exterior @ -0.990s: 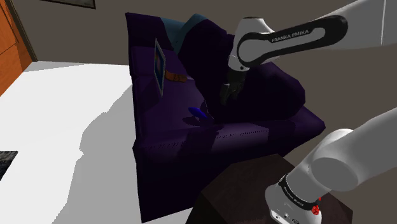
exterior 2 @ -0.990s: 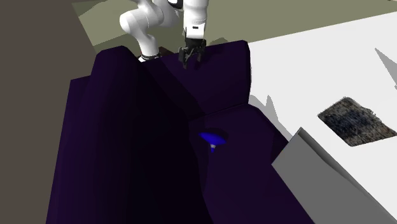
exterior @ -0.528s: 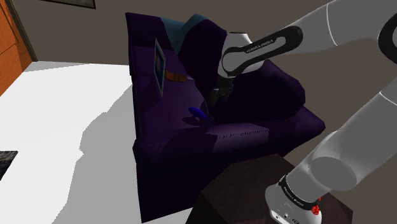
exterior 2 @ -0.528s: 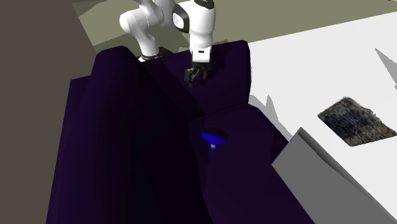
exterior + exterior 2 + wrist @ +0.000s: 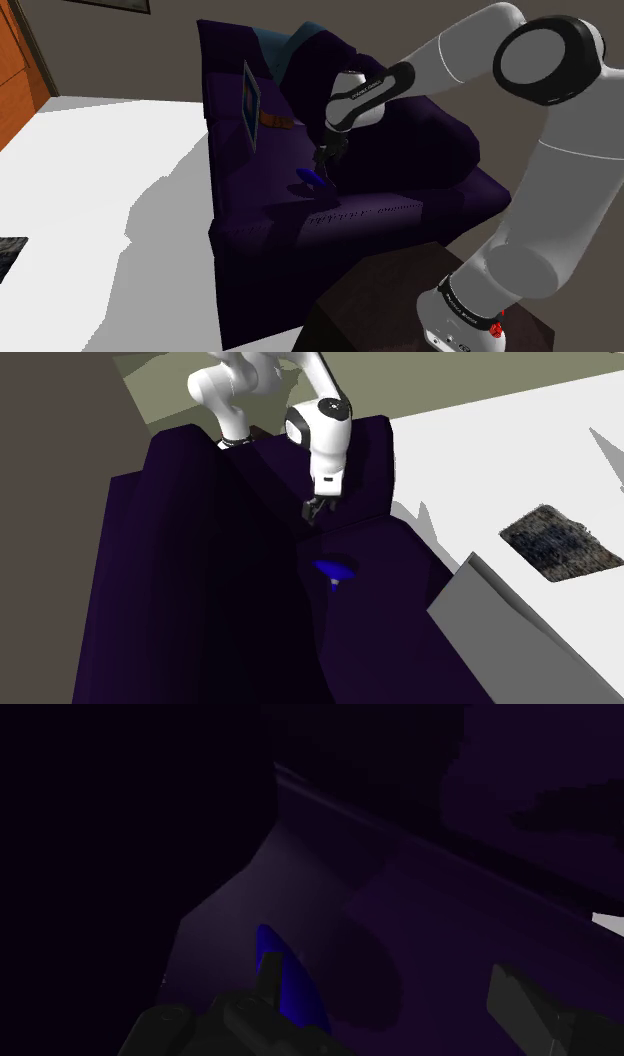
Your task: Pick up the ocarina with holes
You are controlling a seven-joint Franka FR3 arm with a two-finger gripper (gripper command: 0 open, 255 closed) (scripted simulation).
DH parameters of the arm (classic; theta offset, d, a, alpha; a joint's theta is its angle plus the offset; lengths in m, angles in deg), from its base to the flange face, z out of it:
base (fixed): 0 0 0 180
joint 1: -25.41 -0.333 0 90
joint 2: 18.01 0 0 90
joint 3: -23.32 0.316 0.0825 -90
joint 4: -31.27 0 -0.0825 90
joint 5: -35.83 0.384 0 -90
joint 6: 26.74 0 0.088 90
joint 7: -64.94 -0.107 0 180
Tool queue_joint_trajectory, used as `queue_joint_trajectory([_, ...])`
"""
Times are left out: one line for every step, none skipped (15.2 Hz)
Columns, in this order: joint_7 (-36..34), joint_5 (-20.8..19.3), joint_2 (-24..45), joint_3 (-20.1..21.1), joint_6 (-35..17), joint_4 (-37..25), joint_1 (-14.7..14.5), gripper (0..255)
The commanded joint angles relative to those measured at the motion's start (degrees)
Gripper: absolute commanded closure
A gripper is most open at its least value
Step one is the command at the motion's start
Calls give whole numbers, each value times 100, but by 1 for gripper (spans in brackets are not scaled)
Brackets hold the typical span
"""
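A small blue ocarina point(image 5: 311, 180) lies on the seat of a dark purple sofa point(image 5: 400, 205). It also appears as a blue spot on the seat in the second exterior view point(image 5: 333, 569). My black gripper point(image 5: 323, 160) hangs just above and slightly behind it, pointing down, and is seen over the seat in the second exterior view point(image 5: 311, 510). In the wrist view the gripper point(image 5: 395, 994) is open, with nothing between its fingers. The blue ocarina point(image 5: 285, 979) lies right by one finger point(image 5: 270, 972), outside the gap.
A flat framed panel point(image 5: 250, 105) stands on the front edge of the sofa's seat, with a small orange thing point(image 5: 277, 121) behind it. The dark stand point(image 5: 390, 300) sits at the sofa's near end. White floor point(image 5: 100, 200) lies to the shoulder view's left, with a patterned rug point(image 5: 555, 542).
The arm has swung down and towards the shoulder view's left. The gripper has dropped from over the sofa's near arm to just above the ocarina and has stayed open.
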Motion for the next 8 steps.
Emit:
queue_joint_trajectory([47, 50, 390, -6, -109, -310, 47, 0])
queue_joint_trajectory([68, 76, 610, -6, -152, -501, 72, 0])
queue_joint_trajectory([89, 101, 831, -5, -187, -700, 98, 0])
queue_joint_trajectory([109, 125, 1053, -2, -215, -907, 124, 0])
queue_joint_trajectory([127, 149, 1275, 1, -234, -1122, 151, 0])
queue_joint_trajectory([144, 171, 1499, 5, -246, -1347, 178, 0])
queue_joint_trajectory([159, 191, 1724, 11, -251, -1580, 207, 0])
queue_joint_trajectory([173, 211, 1951, 16, -247, -1824, 234, 0])
